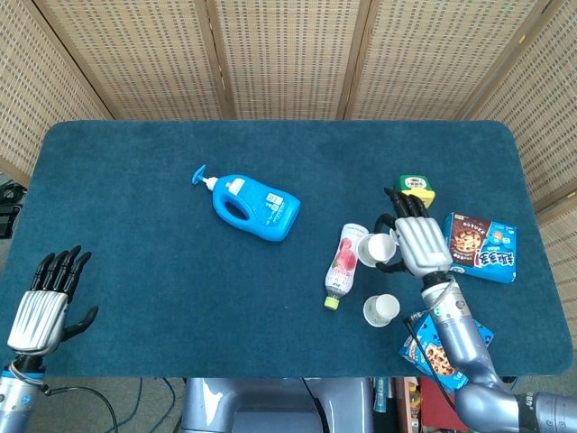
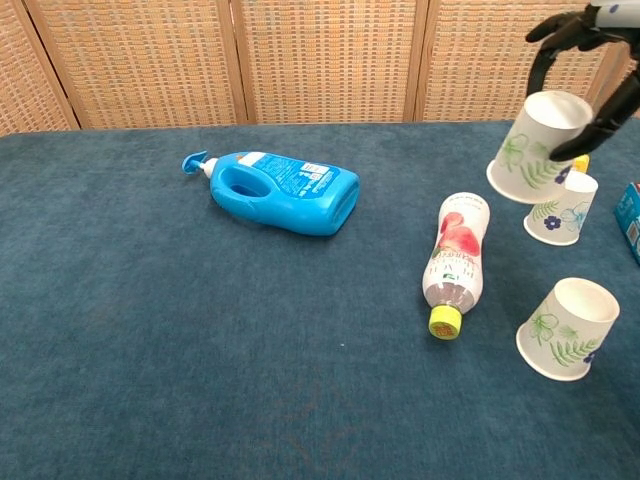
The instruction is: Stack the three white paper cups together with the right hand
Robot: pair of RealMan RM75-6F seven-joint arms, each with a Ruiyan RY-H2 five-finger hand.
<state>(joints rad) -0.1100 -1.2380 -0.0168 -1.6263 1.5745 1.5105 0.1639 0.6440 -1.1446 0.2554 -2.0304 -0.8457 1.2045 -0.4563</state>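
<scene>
Taking the lying drink bottle [image 1: 339,263] as the clock's centre in the head view, the detergent jug [image 1: 248,204] lies at ten o'clock, well apart. The held cup [image 1: 376,248] sits at two o'clock, just beside the bottle, in the right hand [image 1: 416,242]. Another cup [image 1: 380,310] stands at four o'clock. The third cup [image 2: 561,207] stands just behind the held one. The left hand [image 1: 43,305] hangs at nine o'clock, off the table [image 1: 126,271].
</scene>
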